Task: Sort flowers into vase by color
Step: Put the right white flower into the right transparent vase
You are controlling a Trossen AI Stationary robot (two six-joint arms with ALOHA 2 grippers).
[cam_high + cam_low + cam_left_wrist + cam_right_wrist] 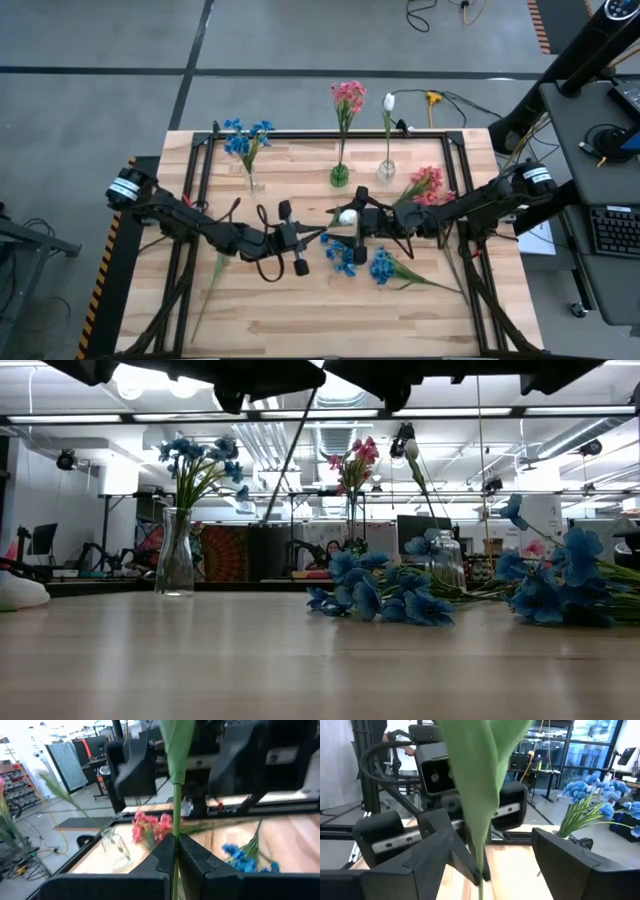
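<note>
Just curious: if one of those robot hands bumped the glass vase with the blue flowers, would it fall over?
Possibly. The glass vase looks narrow-necked and tall, and its blue flowers spread high above, so it is probably top-heavy. Being glass, it would likely slide on the smooth table.

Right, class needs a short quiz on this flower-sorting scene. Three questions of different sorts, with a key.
1. True or false: the left gripper is shut on a green stem.
2. In the high view, the flowers in the left vase are: A pink, B blue, C white.
3. How many vases stand on the table?
Key: 1 true; 2 B; 3 three.
</note>
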